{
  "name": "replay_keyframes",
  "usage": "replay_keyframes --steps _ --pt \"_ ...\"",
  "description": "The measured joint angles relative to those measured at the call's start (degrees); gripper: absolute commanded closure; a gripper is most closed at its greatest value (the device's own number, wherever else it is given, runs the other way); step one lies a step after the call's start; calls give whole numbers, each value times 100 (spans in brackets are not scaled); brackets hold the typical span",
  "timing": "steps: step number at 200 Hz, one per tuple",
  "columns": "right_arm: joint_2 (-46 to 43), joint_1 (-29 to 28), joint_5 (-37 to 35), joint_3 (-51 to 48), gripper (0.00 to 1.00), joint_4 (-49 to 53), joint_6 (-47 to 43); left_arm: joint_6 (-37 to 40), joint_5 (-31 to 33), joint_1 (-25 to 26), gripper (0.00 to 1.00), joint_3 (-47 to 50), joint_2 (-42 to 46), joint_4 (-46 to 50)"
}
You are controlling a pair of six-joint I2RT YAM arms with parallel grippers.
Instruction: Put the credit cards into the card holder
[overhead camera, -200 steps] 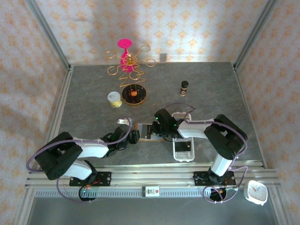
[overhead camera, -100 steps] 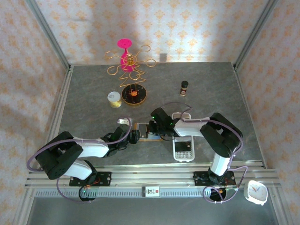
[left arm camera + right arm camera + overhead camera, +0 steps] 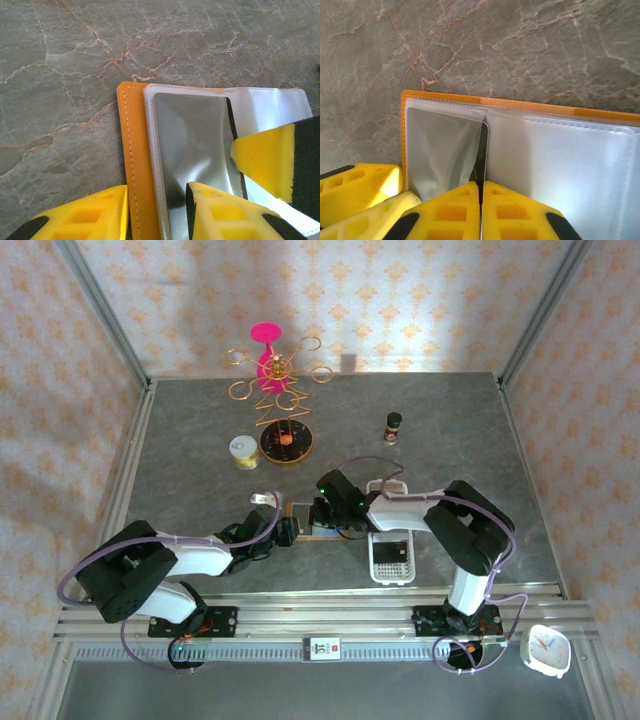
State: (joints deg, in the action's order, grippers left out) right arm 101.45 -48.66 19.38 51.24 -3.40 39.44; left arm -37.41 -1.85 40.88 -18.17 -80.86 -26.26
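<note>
Where spread open just below the middle of the top view, orange card holder (image 3: 308,528) flat on the table (image 3: 450,440), between the two grippers. Smooth leather-like cover with a line of pale stitching along the rim. Inside, glossy clear plastic pockets, rectangular, seamed at the edges. Grey stone pattern on the table, veined with rusty hairlines.

Tucked most of the way into the end pocket: a grey card (image 3: 192,145), thin, with a metallic sheen and rounded corners. Faint raised characters across its middle, too blurred to read. On that card's long edge, right gripper (image 3: 481,192) closed tight, blocky yellow fingers pressed together with only the card's thin dark edge between them. At the bottom of the left wrist view, left gripper (image 3: 157,194) partly spread, one yellow finger beside the orange rim, the other over the pocket and card, the rim lying in the gap. Cannot tell whether pressing down.

Lower right of centre in the top view, a long white slotted tray (image 3: 392,578) with a dark card (image 3: 392,552) in it, near the card holder's right end. Farther up the frame, well apart: a gold wire stand (image 3: 272,368) with a pink object behind it, a dark round disc (image 3: 287,443), a yellowish tin can (image 3: 240,451), a small dark bottle (image 3: 394,426). In the lower right corner, beyond the table's near edge, a white clock (image 3: 548,651).
</note>
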Motion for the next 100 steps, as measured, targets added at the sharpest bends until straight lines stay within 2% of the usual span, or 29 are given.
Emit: replay_keyframes --steps 63,100 --pt "-874 -57 -597 -181 75 404 -79 0 101 2 68 -149 -101 177" --pt "-1069 -57 -782 -505 71 577 -28 2 103 2 68 -168 -103 205"
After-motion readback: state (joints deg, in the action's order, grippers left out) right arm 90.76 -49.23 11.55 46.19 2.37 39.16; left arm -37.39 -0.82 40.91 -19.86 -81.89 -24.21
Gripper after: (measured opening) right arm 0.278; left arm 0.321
